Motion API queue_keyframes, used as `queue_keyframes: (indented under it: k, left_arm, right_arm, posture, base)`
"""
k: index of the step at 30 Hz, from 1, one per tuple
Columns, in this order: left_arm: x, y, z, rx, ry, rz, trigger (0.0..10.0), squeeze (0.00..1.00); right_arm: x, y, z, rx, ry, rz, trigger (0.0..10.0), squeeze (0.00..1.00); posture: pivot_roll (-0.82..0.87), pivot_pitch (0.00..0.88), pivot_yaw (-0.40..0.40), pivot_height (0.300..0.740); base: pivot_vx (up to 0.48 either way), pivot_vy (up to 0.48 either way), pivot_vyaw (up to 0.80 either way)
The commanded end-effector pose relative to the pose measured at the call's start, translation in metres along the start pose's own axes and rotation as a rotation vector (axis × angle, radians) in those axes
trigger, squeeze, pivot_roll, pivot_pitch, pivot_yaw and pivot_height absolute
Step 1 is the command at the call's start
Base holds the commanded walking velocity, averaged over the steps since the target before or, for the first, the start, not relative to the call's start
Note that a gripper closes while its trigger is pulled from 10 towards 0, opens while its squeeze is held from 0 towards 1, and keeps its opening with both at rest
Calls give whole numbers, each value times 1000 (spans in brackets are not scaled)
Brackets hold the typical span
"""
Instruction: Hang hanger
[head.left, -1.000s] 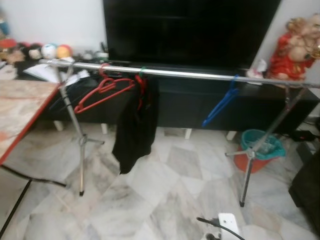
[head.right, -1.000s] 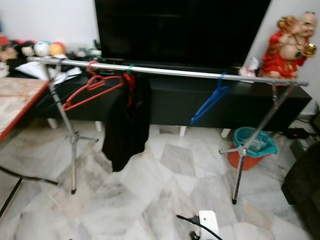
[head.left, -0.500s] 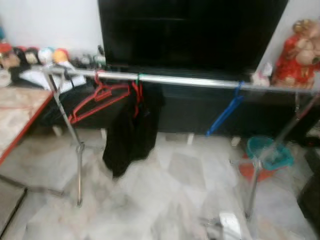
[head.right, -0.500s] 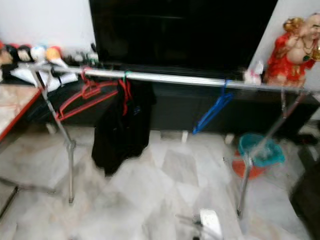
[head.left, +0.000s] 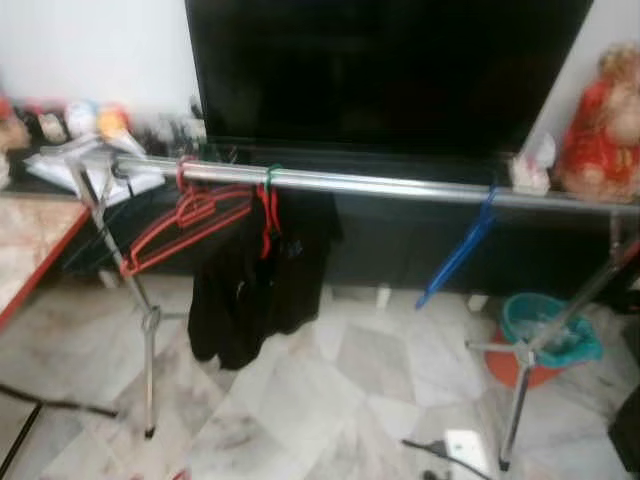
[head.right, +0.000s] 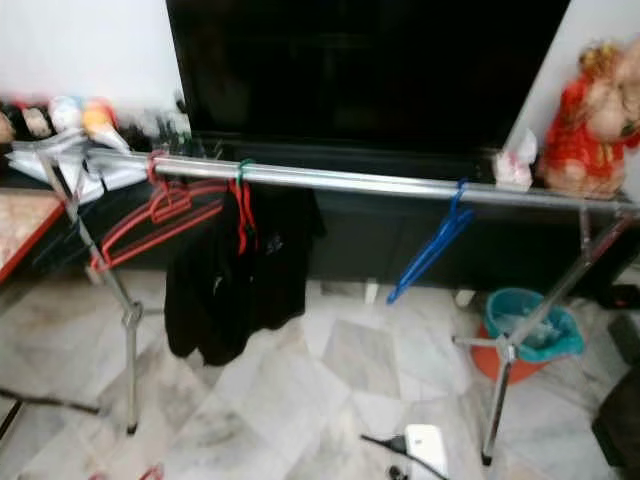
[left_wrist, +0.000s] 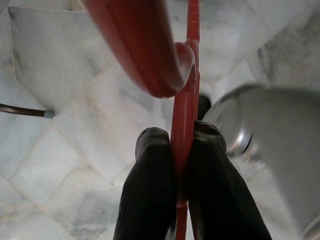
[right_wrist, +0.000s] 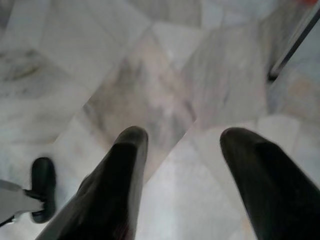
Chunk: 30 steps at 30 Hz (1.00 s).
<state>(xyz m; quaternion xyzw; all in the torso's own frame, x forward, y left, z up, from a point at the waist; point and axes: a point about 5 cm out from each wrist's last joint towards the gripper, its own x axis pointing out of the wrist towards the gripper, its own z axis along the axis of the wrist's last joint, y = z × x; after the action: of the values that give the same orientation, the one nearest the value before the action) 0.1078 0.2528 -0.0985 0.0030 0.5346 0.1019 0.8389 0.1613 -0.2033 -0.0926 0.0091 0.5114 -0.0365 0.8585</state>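
Marble floor (head.left: 330, 400); rail (head.left: 400, 186) crowded: red hangers (head.left: 180, 215), black garment (head.left: 255, 280). Left hand (left_wrist: 181, 150) pinching red hanger (left_wrist: 184, 125); right hand (right_wrist: 182, 145) spread.

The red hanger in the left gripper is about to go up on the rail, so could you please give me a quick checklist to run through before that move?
1. Grip: left gripper shut on the red hanger, fingers on both sides of its bar: ok.
2. Free rail space between the black garment and the blue hanger: ok.
3. Right gripper open, holding nothing, over the marble floor: ok.
4. Hook orientation toward the rail: cannot tell.
5. Path clear of the cable and white plug on the floor: not ok, near the robot.
6. Head view sharp enough to aim: not ok, blurred.
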Motion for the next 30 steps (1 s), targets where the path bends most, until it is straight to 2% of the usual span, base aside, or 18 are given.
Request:
queue_keyframes:
  k: [1, 6, 24, 28, 30]
  left_arm:
    - [-1, 10, -2, 16, 11, 23, 10000, 0]
    - [-2, 12, -1, 25, 8, 31, 10000, 0]
    - [-1, 10, -1, 40, 4, 32, 10000, 0]
    - [-1, 10, 3, 37, -21, 38, 10000, 0]
    - [-2, 15, 14, 62, -91, 44, 10000, 0]
  right_arm:
    - [2, 12, 9, 5, -24, 26, 10000, 0]
    - [2, 12, 9, 12, -28, 27, 10000, 0]
    - [2, 13, 10, 7, -27, 30, 10000, 0]
    - [2, 12, 10, 6, -28, 29, 10000, 0]
    - [2, 13, 10, 3, -27, 29, 10000, 0]
  posture:
    - [123, 0, -56, 740]
    - [124, 0, -53, 740]
    - [126, 0, -58, 740]
    - [128, 0, -58, 740]
    - [128, 0, -58, 740]
  base:
    - [274, 0, 0]
    - [269, 0, 0]
    - [0, 0, 0]
    - [0, 0, 0]
    - [0, 0, 0]
